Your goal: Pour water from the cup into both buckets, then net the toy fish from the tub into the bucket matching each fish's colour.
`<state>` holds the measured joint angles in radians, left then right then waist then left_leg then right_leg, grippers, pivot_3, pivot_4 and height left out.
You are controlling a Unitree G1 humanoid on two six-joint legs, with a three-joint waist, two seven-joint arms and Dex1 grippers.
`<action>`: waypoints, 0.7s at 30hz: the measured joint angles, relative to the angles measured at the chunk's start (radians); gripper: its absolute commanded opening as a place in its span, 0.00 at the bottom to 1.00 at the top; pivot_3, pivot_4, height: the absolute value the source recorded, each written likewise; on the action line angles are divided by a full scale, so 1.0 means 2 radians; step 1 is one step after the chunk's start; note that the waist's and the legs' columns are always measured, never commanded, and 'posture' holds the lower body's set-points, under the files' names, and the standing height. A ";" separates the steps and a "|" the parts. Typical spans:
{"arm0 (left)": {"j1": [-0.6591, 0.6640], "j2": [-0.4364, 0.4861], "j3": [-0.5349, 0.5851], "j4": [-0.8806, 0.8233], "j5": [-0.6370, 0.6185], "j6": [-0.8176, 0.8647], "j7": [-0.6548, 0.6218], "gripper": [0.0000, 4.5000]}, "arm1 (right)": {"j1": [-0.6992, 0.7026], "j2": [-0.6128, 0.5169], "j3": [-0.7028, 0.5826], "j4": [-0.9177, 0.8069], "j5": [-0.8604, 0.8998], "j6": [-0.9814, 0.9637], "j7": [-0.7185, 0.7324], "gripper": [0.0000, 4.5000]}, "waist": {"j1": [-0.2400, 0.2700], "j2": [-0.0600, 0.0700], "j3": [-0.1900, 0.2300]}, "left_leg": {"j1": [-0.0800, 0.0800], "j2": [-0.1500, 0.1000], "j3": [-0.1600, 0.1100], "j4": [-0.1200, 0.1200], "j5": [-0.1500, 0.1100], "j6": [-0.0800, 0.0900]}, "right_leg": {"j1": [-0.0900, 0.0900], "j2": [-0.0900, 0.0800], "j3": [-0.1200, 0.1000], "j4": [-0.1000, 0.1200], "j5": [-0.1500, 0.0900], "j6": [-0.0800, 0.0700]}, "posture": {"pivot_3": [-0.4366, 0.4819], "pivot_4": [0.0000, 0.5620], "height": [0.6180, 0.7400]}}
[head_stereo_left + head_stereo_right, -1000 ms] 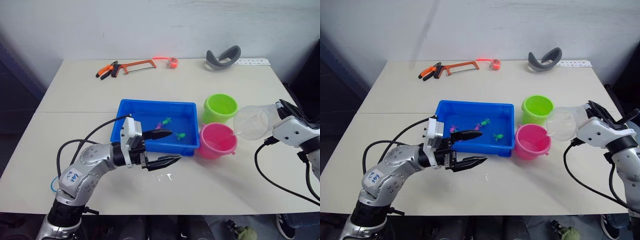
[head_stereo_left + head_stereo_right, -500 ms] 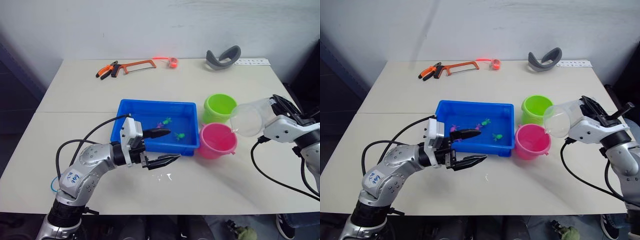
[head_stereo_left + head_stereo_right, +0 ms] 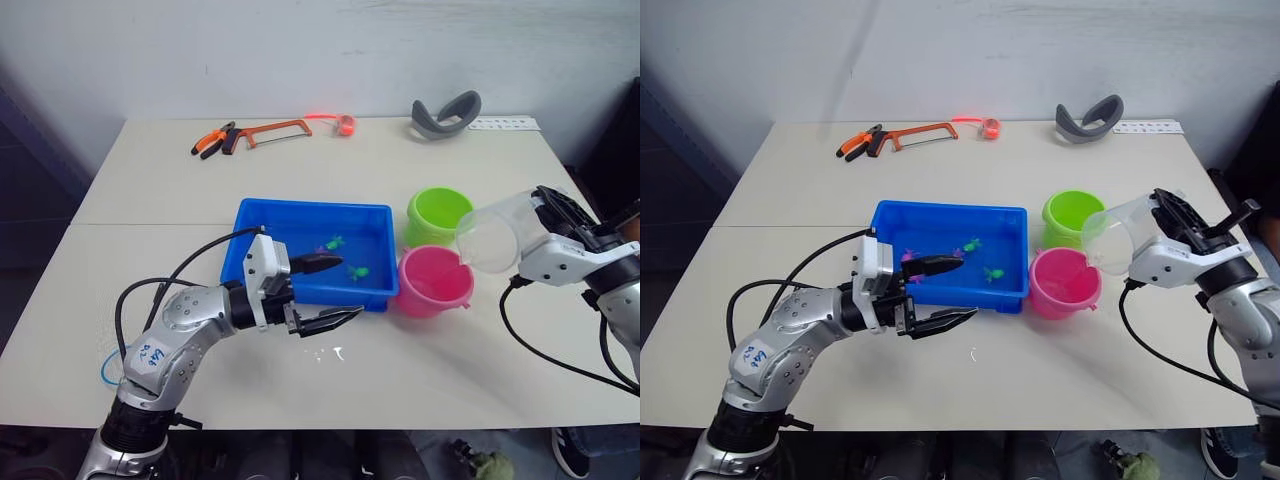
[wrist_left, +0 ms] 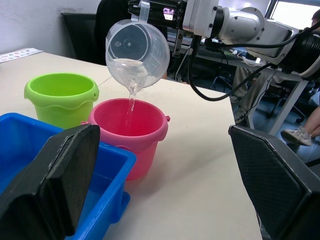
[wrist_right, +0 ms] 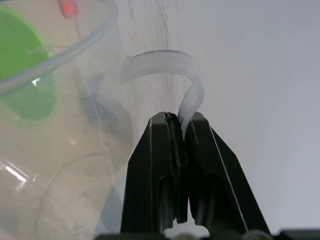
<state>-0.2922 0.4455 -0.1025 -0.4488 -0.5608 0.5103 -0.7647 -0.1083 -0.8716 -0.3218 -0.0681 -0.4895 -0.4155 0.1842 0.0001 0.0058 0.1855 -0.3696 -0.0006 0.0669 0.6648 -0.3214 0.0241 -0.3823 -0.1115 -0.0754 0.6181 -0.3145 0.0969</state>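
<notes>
Tub (image 4: pixel 60 165): cut off by the left wrist view's edge; near rim partly hidden behind the left gripper (image 3: pixel 325 290) in the eye views.
Fish (image 3: pixel 331 242): too small to tell their shapes; exact count unclear.
Green bucket (image 5: pixel 22 75): seen through the cup (image 5: pixel 55 150) wall in the right wrist view, blurred, outline cut off.
Right arm (image 3: pixel 600 270): cut off by the frame's edge.
Items at the table's far edge (image 3: pixel 255 133): too small to identify with certainty.

left claw (image 3: pixel 327 290) gapes wide, arm bent; right claw (image 5: pixel 181 131) pinched tight (wrist tilted).
</notes>
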 measured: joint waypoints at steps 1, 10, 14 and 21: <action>0.000 0.000 0.000 0.000 0.001 0.000 0.000 1.00 | 0.000 -0.001 0.000 0.000 -0.003 -0.001 -0.004 0.01 | 0.000 0.000 0.000 | 0.000 0.000 0.000 0.000 0.000 0.000 | 0.000 0.000 0.000 0.000 0.000 0.000 | 0.48 0.27 1.00; 0.000 -0.001 -0.001 0.009 0.005 -0.004 -0.002 1.00 | -0.001 -0.009 0.000 0.004 -0.023 -0.018 -0.032 0.01 | 0.000 0.000 0.000 | 0.000 0.000 0.000 0.000 0.000 0.000 | 0.000 0.000 0.000 0.000 0.000 0.000 | 0.48 0.27 1.00; 0.001 -0.002 -0.002 0.011 0.005 -0.005 -0.002 1.00 | -0.001 -0.009 0.000 0.016 -0.021 -0.021 -0.034 0.01 | 0.000 0.000 0.000 | 0.000 0.000 0.000 0.000 0.000 0.000 | 0.000 0.000 0.000 0.000 0.000 0.000 | 0.48 0.27 1.00; 0.010 0.000 -0.002 0.011 0.005 -0.005 -0.003 1.00 | -0.002 0.037 0.007 0.022 0.100 0.023 0.028 0.01 | 0.000 0.000 0.000 | 0.000 0.000 0.000 0.000 0.000 0.000 | 0.000 0.000 0.000 0.000 0.000 0.000 | 0.48 0.27 1.00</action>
<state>-0.2726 0.4454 -0.1055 -0.4266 -0.5505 0.4993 -0.7701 -0.1117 -0.7978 -0.3085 -0.0240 -0.2887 -0.3697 0.2401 -0.0002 0.0049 0.1860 -0.3694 -0.0003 0.0661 0.6653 -0.3208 0.0241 -0.3818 -0.1112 -0.0758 0.6187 -0.3145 0.0969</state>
